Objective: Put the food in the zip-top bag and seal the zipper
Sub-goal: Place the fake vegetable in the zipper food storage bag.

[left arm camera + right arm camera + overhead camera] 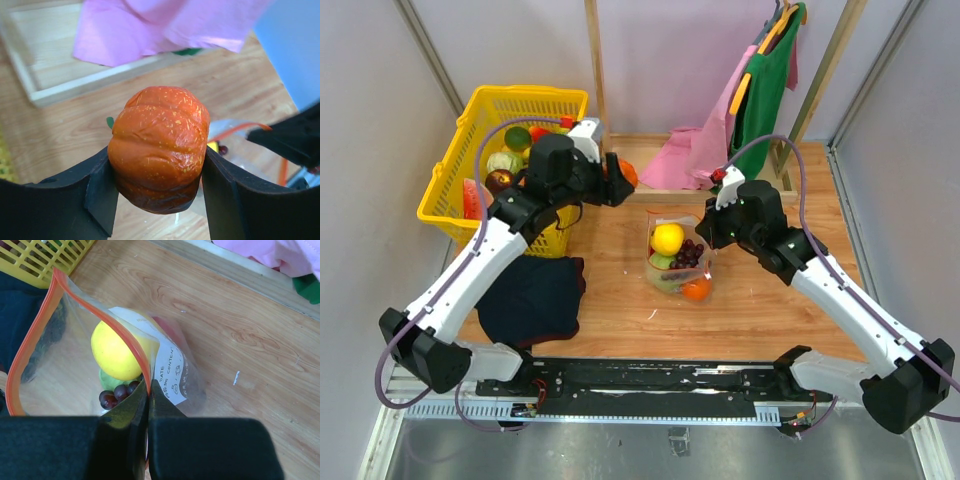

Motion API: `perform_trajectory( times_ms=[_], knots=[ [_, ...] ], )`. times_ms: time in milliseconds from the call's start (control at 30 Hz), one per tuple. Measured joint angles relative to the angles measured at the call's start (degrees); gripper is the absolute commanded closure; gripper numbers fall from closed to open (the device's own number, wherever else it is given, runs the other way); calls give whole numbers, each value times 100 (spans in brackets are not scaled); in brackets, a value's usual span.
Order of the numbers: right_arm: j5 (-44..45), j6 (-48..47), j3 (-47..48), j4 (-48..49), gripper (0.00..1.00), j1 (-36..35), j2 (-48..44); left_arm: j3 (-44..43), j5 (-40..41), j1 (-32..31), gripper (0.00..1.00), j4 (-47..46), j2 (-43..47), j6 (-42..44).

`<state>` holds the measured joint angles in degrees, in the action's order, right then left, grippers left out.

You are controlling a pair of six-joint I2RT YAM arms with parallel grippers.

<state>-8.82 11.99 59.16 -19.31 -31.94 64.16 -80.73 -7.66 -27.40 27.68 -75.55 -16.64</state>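
Note:
My left gripper [618,180] is shut on a round orange pumpkin-like toy [159,145], holding it in the air left of and behind the zip-top bag [675,258]; its fingers [95,195] press both of the toy's sides. The bag stands open on the wooden table, with a yellow fruit [117,352], purple grapes [115,394] and a green piece [106,381] inside. An orange fruit [696,289] lies at the bag's near end. My right gripper [148,390] is shut on the zipper [125,337], pinching the red-orange strip at the bag's mouth and holding it up.
A yellow basket [450,170] with more food stands at the back left. A dark cloth [532,298] lies near the left arm. Pink cloth [692,150] and a green garment [767,80] hang over a wooden rack base [650,150] at the back.

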Motion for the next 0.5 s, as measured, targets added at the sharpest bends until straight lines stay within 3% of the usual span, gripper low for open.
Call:
perform_trajectory(
  times_ms=[300,500],
  knots=[
    [-85,85,-9,9,99,0,-46,199,79,-1565,62,-507,24,413],
    [-129,125,-24,7,99,0,-109,199,350,-2140,56,-555,-297,739]
  ],
)
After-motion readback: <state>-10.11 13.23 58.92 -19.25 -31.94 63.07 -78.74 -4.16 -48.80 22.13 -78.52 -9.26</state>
